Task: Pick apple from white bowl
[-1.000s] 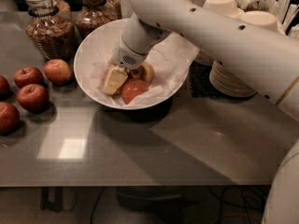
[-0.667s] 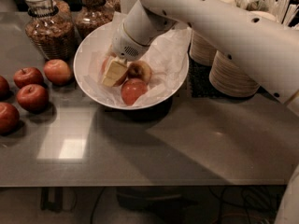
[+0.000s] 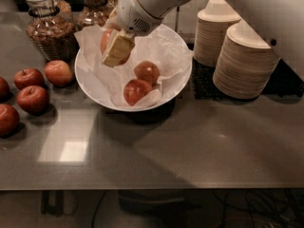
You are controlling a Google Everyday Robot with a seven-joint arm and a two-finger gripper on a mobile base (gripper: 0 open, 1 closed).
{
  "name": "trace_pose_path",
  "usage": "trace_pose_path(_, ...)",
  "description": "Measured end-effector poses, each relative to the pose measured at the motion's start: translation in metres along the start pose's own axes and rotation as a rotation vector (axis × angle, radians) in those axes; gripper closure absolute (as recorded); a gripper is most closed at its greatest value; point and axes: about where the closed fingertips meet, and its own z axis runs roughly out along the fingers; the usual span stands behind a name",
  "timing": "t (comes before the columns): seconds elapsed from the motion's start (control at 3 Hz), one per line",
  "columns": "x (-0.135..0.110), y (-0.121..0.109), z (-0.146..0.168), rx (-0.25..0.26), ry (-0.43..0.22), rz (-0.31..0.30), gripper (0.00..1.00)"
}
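The white bowl [image 3: 178, 87], lined with crumpled white paper, stands at the middle back of the grey table. My gripper [image 3: 114, 45] hangs over the bowl's left side, above its rim. It is shut on the apple [image 3: 105, 41]. Only the apple's pink-red side shows beside the tan finger [image 3: 118, 49]. Two more apples lie in the bowl: a brownish-orange one [image 3: 147, 71] and a redder one [image 3: 136, 91]. The white arm comes in from the top right.
Left of the bowl lie an orange-red apple [image 3: 59, 72] and dark red apples [image 3: 33, 99]. Two glass jars [image 3: 47, 30] stand behind them. Two stacks of tan paper bowls [image 3: 247, 61] stand at the right on a dark mat.
My gripper has risen out of the bowl, carrying the apple with it. Two apples stay in the bowl.
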Motion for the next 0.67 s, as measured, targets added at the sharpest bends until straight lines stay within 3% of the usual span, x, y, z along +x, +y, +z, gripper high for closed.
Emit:
trace_pose_path(0.33, -0.0104, -0.0009, -0.0192, 0.031, -0.01, -0.034, 1.0)
trace_pose_path(0.67, -0.0104, -0.0009, -0.0192, 0.031, -0.01, -0.034, 1.0)
